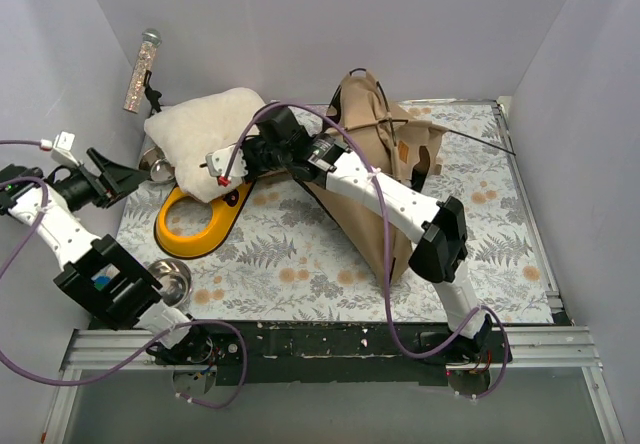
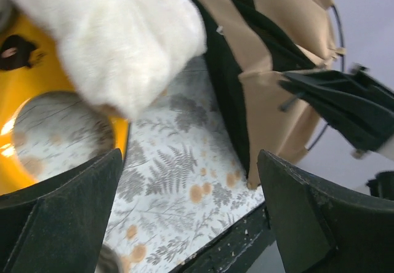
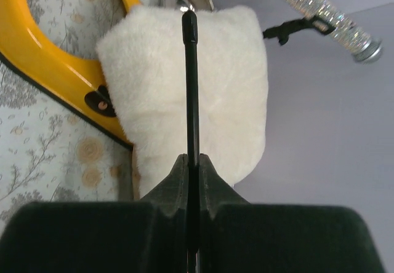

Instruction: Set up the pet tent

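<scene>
The tan pet tent [image 1: 375,154] lies slumped at the middle right of the mat, a thin black pole [image 1: 478,138] sticking out to its right. In the left wrist view the tent [image 2: 277,64] shows its dark lining. My right gripper [image 1: 248,157] reaches left past the tent, over the cushion's edge. In the right wrist view it [image 3: 192,162] is shut on a thin black pole [image 3: 191,82] that runs up between the fingertips. My left gripper [image 1: 122,177] is open and empty in the air by the left wall; its fingers [image 2: 61,211] stand wide apart.
A fluffy cream cushion [image 1: 205,134] lies at the back left, partly on a yellow bowl stand [image 1: 195,226]. A steel bowl [image 1: 172,280] sits near the left arm. A glittery wand [image 1: 142,69] hangs on the left wall. White walls enclose the mat.
</scene>
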Robot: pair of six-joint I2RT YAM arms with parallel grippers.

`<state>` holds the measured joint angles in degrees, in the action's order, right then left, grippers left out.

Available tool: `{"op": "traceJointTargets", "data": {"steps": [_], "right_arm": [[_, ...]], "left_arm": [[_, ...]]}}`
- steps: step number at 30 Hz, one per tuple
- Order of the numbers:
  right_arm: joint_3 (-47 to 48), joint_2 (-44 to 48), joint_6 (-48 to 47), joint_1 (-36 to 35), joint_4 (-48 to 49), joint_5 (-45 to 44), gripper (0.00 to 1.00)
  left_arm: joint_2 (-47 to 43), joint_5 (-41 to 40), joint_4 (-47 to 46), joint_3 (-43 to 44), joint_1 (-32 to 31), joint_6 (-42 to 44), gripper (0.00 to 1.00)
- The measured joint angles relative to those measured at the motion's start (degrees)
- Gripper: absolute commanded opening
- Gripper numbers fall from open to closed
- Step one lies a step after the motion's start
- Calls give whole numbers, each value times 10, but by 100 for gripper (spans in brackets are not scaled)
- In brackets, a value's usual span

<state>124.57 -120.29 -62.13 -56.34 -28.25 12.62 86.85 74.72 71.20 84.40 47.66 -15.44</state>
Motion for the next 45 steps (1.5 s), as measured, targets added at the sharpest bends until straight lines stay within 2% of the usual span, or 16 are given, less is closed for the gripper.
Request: {"op": "traceJointTargets", "data": {"steps": [5,11,14,18,22,27,28,30,35,37,39,41,45], "right_arm": [[19,-2,5,-44,50,-7,1],[31,-2,30,-85,117,-4,1],[28,-2,42,-82,137,-5,1],[23,5,50,-73,148,-8,1],[23,18,57,-66,153,-14,1],[23,32,66,-66,168,-24,1],[24,33,66,-67,169,-25,1],[24,36,67,-67,170,-27,1],[23,43,68,-67,174,-33,1],[21,48,67,-67,177,-35,1],[21,51,67,-67,181,-38,1],[21,54,68,-68,186,-39,1],[21,55,67,-68,195,-40,1]], "left_arm": [[28,-44,34,-16,53,97,91],[-48,-8,52,-140,44,271,87],[-59,39,59,-184,2,362,87],[-45,68,58,-214,-90,473,87],[23,84,62,-211,-183,583,82],[94,84,66,-191,-250,669,82],[104,84,68,-176,-256,676,82],[132,85,73,-124,-261,672,98],[253,90,63,115,-266,548,98],[273,90,45,164,-267,491,98],[269,86,17,171,-271,434,98],[248,88,-30,142,-276,399,98],[170,92,-160,4,-291,335,98]]}}
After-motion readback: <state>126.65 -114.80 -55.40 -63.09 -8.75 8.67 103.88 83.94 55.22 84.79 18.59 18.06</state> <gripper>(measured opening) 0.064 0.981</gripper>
